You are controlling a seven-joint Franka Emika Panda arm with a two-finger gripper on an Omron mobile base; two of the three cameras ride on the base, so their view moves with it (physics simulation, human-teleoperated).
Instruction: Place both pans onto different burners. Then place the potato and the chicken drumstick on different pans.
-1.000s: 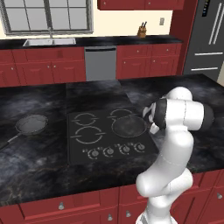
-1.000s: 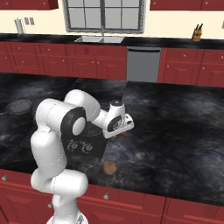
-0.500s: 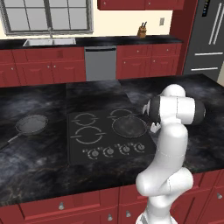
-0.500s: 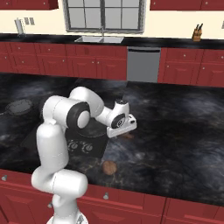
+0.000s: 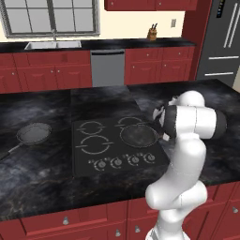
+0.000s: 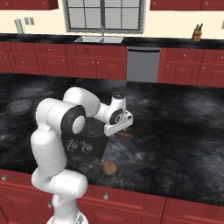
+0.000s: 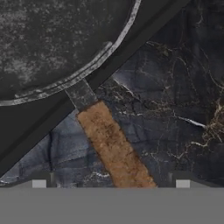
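We see one round, dark grey pan (image 5: 138, 135) sitting on the front right burner of the flat black glass cooktop (image 5: 93, 164). In the hand view its thin metal rim (image 7: 87, 72) curves like a bow, and its inside looks dull and speckled. Its handle (image 7: 114, 146) sticks out past the cooktop edge over the tabletop (image 7: 175, 113); the handle looks rough and rusty brown there, with a short grey neck at the rim.

The gripper (image 6: 119, 127) hangs just above that handle. Its tips stand wide apart, one on each side of the handle, and hold nothing.

The other pan (image 5: 33, 133) lies on the tabletop left of the cooktop, well apart from it. The small round reddish-brown potato (image 6: 109, 166) lies on the dark, marbled stone tabletop near the front edge, right of the cooktop.

Behind, we see red cabinets (image 5: 154, 65), a grey dishwasher (image 5: 108, 68), a sink (image 5: 52, 45) and a knife block (image 5: 152, 33).
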